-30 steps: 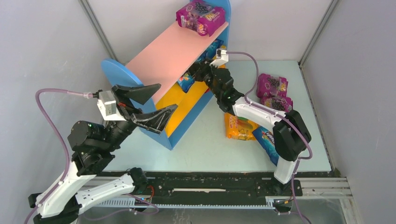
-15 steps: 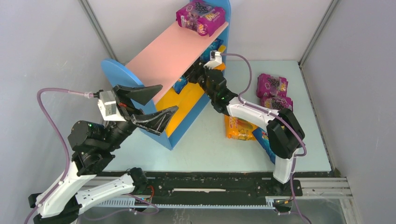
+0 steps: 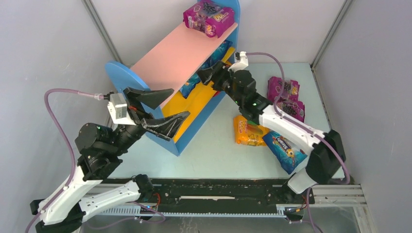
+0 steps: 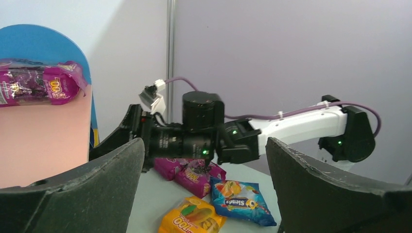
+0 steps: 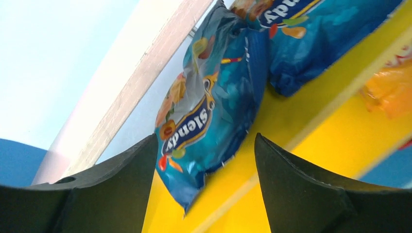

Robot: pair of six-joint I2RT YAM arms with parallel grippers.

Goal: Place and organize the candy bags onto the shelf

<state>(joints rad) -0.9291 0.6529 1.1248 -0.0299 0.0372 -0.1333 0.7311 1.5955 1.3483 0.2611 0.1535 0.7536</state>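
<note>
The shelf (image 3: 172,56) stands at the back left, with one purple candy bag (image 3: 210,17) on its pink top board. My right gripper (image 3: 206,80) is at the front of the middle tier, open. In the right wrist view a blue candy bag (image 5: 209,111) lies free on the yellow board (image 5: 311,145) just past the open right gripper (image 5: 205,141), with a second blue bag (image 5: 316,34) behind it. On the table lie two purple bags (image 3: 283,88), an orange bag (image 3: 248,132) and a blue bag (image 3: 286,151). My left gripper (image 3: 175,102) hovers open and empty by the shelf's near end.
An orange bag (image 5: 388,90) shows at the right edge of the right wrist view, on a lower board. Grey walls close in the table at the back and on both sides. The right arm (image 4: 291,128) stretches across above the bags on the table.
The right gripper has opened and let go of the blue bag on the shelf's middle board, then drawn back slightly to the right. The left arm has shifted a little.
</note>
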